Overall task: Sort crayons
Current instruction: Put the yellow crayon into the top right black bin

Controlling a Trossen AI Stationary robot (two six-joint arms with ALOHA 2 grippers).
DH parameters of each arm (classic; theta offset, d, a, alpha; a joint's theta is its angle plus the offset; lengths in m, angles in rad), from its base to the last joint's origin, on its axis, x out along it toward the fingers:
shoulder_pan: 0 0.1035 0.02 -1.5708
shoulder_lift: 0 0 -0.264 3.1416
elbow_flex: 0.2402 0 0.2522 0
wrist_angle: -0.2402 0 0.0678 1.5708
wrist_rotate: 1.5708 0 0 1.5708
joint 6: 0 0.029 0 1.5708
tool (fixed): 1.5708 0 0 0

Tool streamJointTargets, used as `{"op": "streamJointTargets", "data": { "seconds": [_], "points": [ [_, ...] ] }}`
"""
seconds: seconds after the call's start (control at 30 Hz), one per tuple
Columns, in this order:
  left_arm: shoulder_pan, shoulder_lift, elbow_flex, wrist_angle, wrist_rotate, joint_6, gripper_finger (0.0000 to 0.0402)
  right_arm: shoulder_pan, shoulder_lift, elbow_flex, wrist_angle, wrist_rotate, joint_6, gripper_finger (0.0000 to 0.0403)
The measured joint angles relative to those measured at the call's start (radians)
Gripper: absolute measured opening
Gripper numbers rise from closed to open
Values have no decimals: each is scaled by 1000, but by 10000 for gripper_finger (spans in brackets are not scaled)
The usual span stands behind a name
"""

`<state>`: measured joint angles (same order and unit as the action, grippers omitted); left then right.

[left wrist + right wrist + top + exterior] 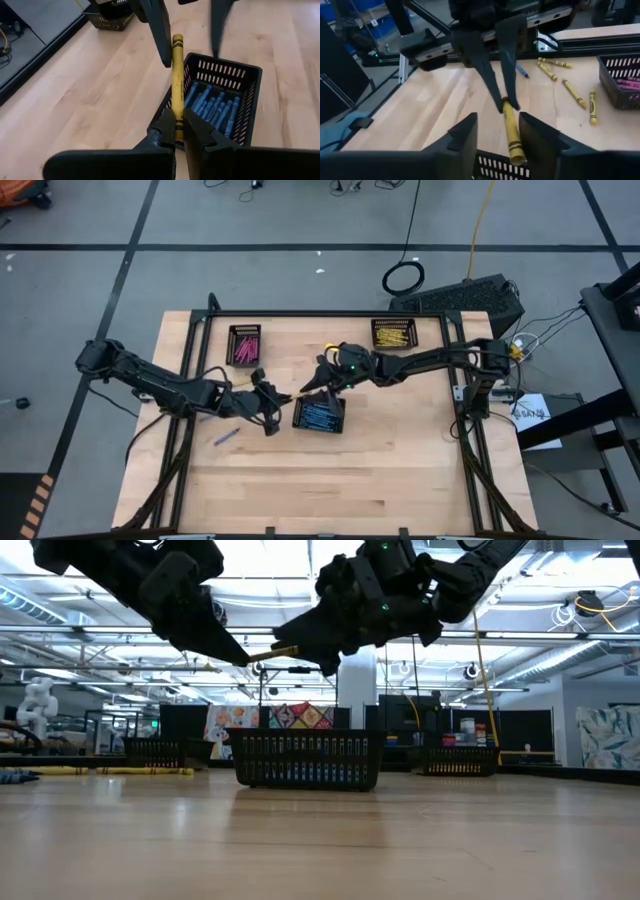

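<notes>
Handover of a yellow crayon above the blue-crayon tray.
High view: at centre frame we see the left gripper point(272, 402) meeting the right gripper point(318, 385) beside the tray point(319, 416). Left wrist view: its fingers point(165, 131) pinch the yellow crayon point(177, 75) at lower centre. Right wrist view: the right gripper's fingers point(465, 135) stand parted around that crayon's other end, not clamped; loose crayons point(572, 92) lie at right.

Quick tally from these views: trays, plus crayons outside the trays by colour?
black mesh trays: 3
loose yellow crayons on the table: 4
loose blue crayons on the table: 2
held yellow crayon, in the left claw: 1
Total: 10
</notes>
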<state>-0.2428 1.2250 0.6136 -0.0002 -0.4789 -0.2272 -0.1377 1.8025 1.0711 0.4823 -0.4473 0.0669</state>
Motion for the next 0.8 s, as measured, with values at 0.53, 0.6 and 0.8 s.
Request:
{"op": "streamJointTargets", "data": {
  "seconds": [0.53,0.6,0.8],
  "points": [
    [0,0,0,-1,0,-1,8,7,2,1,-79,80,-80,5],
    [0,0,0,1,0,-1,8,7,-4,1,-80,80,-81,5],
    [0,0,1,-1,0,-30,30,5,-13,1,-104,83,-87,3]
  ]
}}
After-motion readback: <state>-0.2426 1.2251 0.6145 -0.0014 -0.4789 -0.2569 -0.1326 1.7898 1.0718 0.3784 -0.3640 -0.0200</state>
